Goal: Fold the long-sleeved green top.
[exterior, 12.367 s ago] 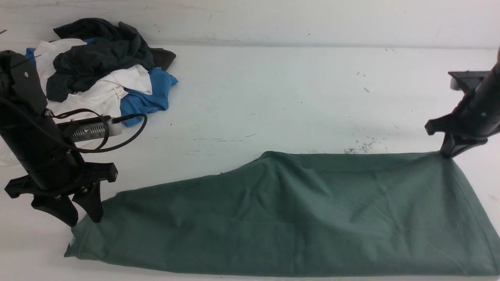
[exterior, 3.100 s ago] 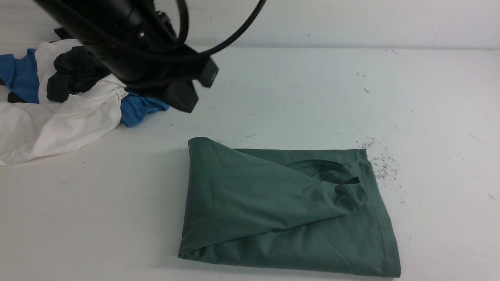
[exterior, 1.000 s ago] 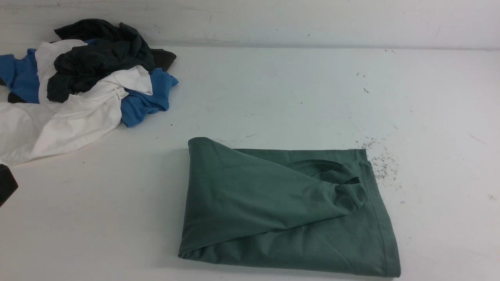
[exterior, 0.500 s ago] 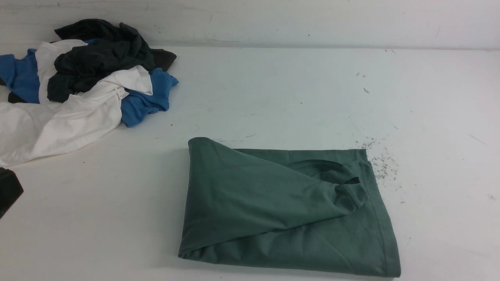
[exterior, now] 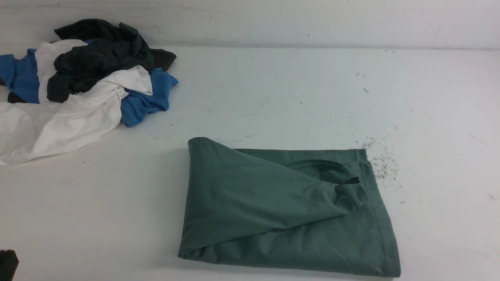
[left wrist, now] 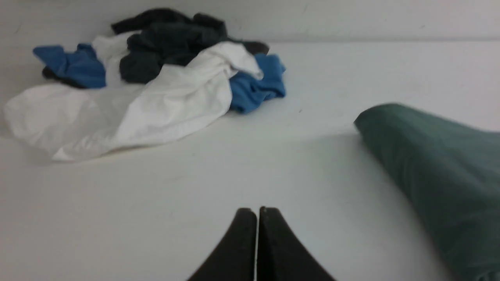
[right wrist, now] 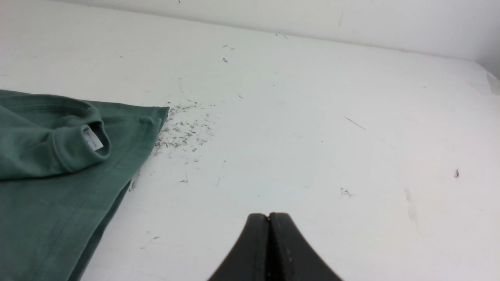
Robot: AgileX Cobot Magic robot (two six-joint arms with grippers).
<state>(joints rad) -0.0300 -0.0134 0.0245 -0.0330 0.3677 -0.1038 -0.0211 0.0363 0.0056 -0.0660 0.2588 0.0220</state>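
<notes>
The green long-sleeved top lies folded into a rough rectangle on the white table, near the front and middle. Its ribbed neck with a white label shows at its right side. My left gripper is shut and empty, low over bare table to the left of the top. Only a dark tip of the left arm shows in the front view's lower left corner. My right gripper is shut and empty over bare table to the right of the top. It is out of the front view.
A heap of dark charcoal, white and blue garments lies at the back left of the table, also in the left wrist view as a clothes pile. Dark lint specks are scattered just right of the top. A wall runs behind.
The left arm's dark tip has dropped lower along the left edge of the front view, almost out of sight. The top has been folded, and the clothes heap has not moved.
</notes>
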